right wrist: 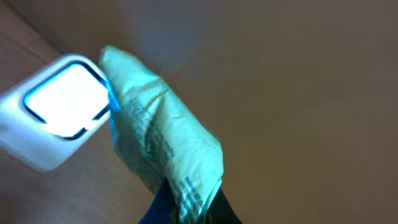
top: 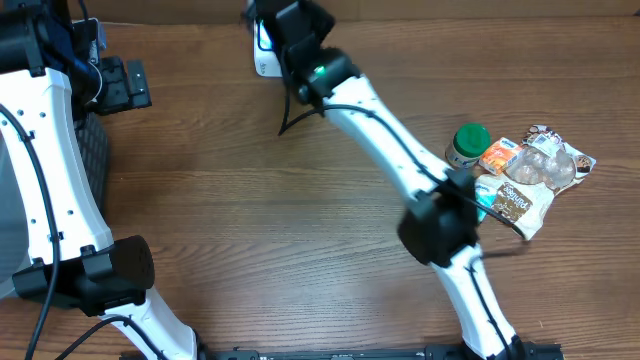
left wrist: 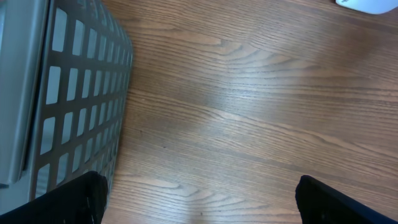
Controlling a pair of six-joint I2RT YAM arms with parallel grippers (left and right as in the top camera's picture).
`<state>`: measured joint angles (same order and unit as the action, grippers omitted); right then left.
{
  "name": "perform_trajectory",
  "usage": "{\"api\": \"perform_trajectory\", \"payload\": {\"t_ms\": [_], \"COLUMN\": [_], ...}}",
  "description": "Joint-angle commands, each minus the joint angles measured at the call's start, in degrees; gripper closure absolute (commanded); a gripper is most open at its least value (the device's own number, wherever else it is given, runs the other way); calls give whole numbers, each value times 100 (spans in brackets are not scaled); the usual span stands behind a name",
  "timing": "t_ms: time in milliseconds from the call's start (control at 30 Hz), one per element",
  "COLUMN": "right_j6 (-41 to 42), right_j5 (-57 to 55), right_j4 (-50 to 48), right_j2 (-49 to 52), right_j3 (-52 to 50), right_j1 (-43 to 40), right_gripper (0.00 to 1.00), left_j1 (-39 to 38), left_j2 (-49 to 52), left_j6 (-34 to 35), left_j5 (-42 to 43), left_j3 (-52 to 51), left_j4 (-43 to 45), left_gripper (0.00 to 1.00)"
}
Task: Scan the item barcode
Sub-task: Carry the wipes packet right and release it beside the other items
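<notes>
The green packet [right wrist: 165, 134] looks light, soft and crinkly; my right gripper [right wrist: 186, 211] pinches its lower edge beside the scanner [right wrist: 59, 102], while my left gripper [left wrist: 199, 205] hangs wide, empty.

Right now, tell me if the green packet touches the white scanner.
Cannot tell. In the right wrist view the green packet overlaps the white scanner at its edge; neither gap nor contact shows.

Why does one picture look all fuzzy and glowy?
Right wrist view: my right gripper is moving fast, so the view blurs, and the scanner's bright window washes out white. Left wrist view: soft sheen on the table. Overhead view: sharp except for my moving right arm, evenly lit.
</notes>
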<state>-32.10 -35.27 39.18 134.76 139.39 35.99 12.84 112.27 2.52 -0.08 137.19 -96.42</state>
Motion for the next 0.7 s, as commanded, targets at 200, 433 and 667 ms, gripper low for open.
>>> {"api": "perform_trajectory", "payload": {"t_ms": [200,433,667], "right_j6": [5149,7427,7825], "right_j5": [1731,1821,1897], "right_j4": [3560,5790,5687], "right_j2": [-2024,-2138,-2085], "right_j3": [120,61,-1246], "right_j1": [-369,-1051,-1582], "right_gripper": [96,96,96], "left_j1": [-22,-22,-22], "left_j2": [-20,-20,-20], "left_j6": [-107,-107,-107], "left_j5": [7,7,7], "left_j3": [11,11,11], "left_j4": [4,2,4], "left_gripper": [0,1,0]}}
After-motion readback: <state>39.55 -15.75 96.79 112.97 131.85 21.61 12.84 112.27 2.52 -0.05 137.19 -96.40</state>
